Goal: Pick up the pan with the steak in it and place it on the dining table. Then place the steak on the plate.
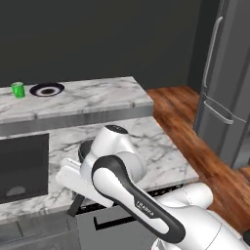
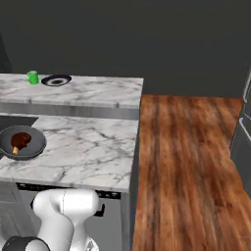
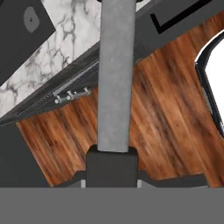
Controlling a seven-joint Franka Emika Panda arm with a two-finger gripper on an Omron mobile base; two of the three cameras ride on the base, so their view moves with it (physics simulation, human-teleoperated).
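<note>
Though the wooden floor [image 2: 186, 162] and the tall grey fridge [image 1: 224, 83] take up the right side of the room, the work lies to the left, where two marble tops run side by side. The farther one is the dining table [image 2: 98, 93], and the nearer is the wall counter [image 2: 88, 152] with its dark cooktop [image 1: 24, 166]. Above that near counter, by the cooktop's edge, is the pan [image 2: 22, 143], held up in the air. In the left base view the white arm [image 1: 127, 190] bends over it and hides most of it. In the hand view the handle [image 3: 114, 78] is a long grey bar running straight away from the gripper [image 3: 112, 168]. The pincer is closed as far as the handle lets it, and its jaws appear clamped on the near end of that bar. The pan's long axis therefore lines up with the hand, the bowl lying directly ahead along the handle and above the counter's front edge. From there the table is beyond the counter, so the carry must go up and forward. On the table's far left rests the plate [image 2: 56, 80], with a green cup [image 2: 33, 77] just beside it. The steak [image 2: 20, 139] lies inside the pan. By count there is one pan, one plate, one cup, one steak and a single arm.
</note>
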